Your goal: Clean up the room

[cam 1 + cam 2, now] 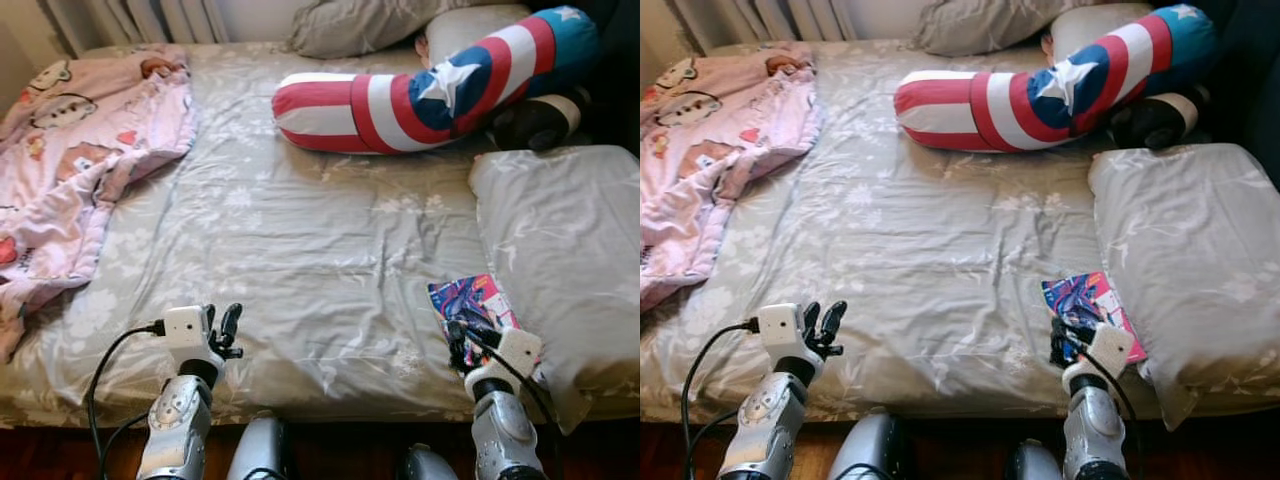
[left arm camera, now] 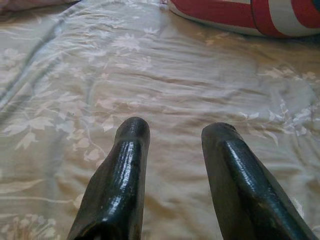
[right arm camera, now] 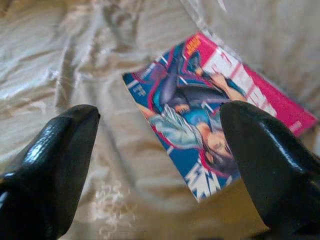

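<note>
Grey floral bedsheet [image 1: 300,230] covers the wide bed before the robot. Over its near edge the right gripper [image 3: 160,150] hovers with fingers spread apart, just above a glossy pink-and-blue comic book [image 1: 472,305] lying flat beside a grey pillow [image 1: 565,250]. Well to the left, the left gripper [image 2: 175,135] is likewise parted and empty. Farther off lie a red-white-blue star bolster [image 1: 430,85] and a pink cartoon blanket [image 1: 70,140].
</note>
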Tool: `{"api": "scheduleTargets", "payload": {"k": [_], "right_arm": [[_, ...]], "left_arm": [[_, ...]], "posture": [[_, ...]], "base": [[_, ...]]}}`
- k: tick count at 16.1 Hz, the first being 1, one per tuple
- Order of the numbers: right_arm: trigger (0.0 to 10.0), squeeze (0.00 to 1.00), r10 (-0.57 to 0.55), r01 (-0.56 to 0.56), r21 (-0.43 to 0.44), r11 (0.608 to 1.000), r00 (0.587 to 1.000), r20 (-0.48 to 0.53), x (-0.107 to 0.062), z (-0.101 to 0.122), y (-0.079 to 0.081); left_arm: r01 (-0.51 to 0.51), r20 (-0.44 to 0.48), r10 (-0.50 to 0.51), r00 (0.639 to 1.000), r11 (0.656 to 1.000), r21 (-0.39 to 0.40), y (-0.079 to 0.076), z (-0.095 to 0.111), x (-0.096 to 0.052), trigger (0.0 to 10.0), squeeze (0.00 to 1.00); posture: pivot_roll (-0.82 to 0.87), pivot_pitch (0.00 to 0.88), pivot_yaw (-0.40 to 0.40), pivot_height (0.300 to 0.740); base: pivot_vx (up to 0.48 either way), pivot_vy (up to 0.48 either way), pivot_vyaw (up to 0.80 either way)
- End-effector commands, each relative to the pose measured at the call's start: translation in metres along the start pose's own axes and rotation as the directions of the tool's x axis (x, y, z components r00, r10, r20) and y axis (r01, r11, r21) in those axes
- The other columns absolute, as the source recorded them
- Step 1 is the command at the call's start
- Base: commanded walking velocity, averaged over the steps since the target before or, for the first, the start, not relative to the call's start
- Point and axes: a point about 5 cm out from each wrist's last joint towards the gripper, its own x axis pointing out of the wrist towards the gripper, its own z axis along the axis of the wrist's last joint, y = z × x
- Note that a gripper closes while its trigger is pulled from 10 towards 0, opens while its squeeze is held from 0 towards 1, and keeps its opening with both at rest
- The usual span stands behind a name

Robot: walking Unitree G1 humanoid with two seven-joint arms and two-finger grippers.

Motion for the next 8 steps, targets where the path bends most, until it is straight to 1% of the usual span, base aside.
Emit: {"api": "scheduleTargets", "payload": {"k": [1, 3, 5, 7, 8], "right_arm": [[10.0, 0.0, -0.015, 0.016, 0.011, 1.0, 0.999, -0.029, -0.0029, -0.0066, -0.0019], [10.0, 0.0, 0.02, -0.02, -0.043, 0.999, 1.0, -0.008, -0.001, -0.0023, 0.0029], [10.0, 0.0, 0.042, -0.041, -0.076, 0.996, 0.999, 0.008, -0.0004, 0.0004, 0.0054], [10.0, 0.0, 0.048, -0.047, -0.099, 0.994, 0.999, 0.006, -0.0005, 0.0004, 0.0054], [10.0, 0.0, 0.039, -0.04, -0.101, 0.994, 0.999, -0.016, -0.0007, -0.0021, 0.0045]], "left_arm": [[-0.012, -0.021, 0.012, 1.0, 1.0, 0.004, 0.0065, -0.0044, -0.0043, 10.0, 0.0], [-0.012, -0.029, 0.012, 1.0, 1.0, 0.007, 0.0071, -0.0062, -0.005, 10.0, 0.0], [-0.01, -0.035, 0.01, 0.999, 1.0, 0.005, 0.0053, -0.0081, -0.0051, 10.0, 0.0], [-0.001, -0.037, 0.001, 0.999, 1.0, 0.006, 0.0036, -0.0087, -0.0052, 10.0, 0.0], [0.002, -0.039, -0.001, 0.999, 1.0, 0.007, 0.0031, -0.009, -0.0056, 10.0, 0.0]], "posture": [[0.06, 0.175, 0.055, 0.651], [0.06, 0.173, 0.055, 0.651], [0.06, 0.172, 0.054, 0.651], [0.06, 0.173, 0.055, 0.651], [0.06, 0.173, 0.055, 0.651]], "base": [[0.0, 0.0, 0.0], [0.0, 0.0, 0.0], [0.0, 0.0, 0.0], [0.0, 0.0, 0.0], [0.0, 0.0, 0.0]]}}
